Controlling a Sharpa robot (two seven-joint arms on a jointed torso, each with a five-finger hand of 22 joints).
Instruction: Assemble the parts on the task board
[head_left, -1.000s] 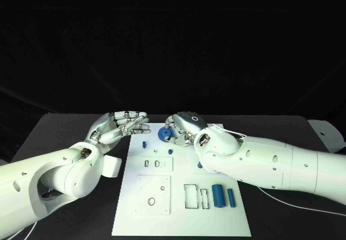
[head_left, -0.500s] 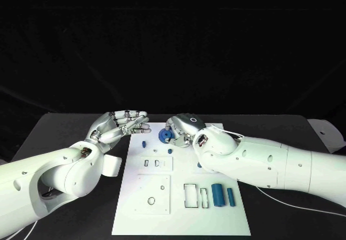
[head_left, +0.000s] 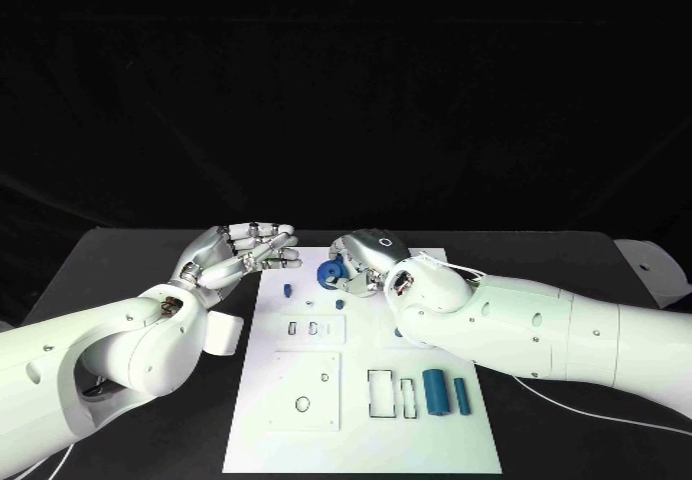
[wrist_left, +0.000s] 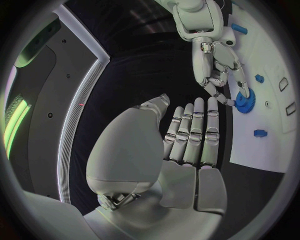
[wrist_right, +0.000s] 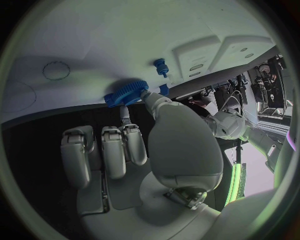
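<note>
The white task board (head_left: 361, 440) lies in the middle of the table. My right hand (head_left: 371, 262) is over its far end and pinches a blue gear (head_left: 329, 270) between thumb and a finger. In the right wrist view the gear (wrist_right: 127, 93) sits close to the board's surface; I cannot tell if it touches. My left hand (head_left: 235, 256) hovers just left of the board's far corner, fingers straight and together, holding nothing. The left wrist view shows that hand (wrist_left: 187, 145) facing the gear (wrist_left: 244, 102). Two small blue pegs (head_left: 289, 290) (head_left: 340, 300) stand near the gear.
A blue cylinder (head_left: 434, 392) and a thin blue bar (head_left: 462, 395) lie at the board's near right, beside rectangular slots (head_left: 382, 392). Another blue piece (head_left: 400, 328) peeks from under my right forearm. Square plates with holes (head_left: 306, 390) sit at the near left.
My right hand has edged slightly left and down with the gear. The left hand has stayed where it was.
</note>
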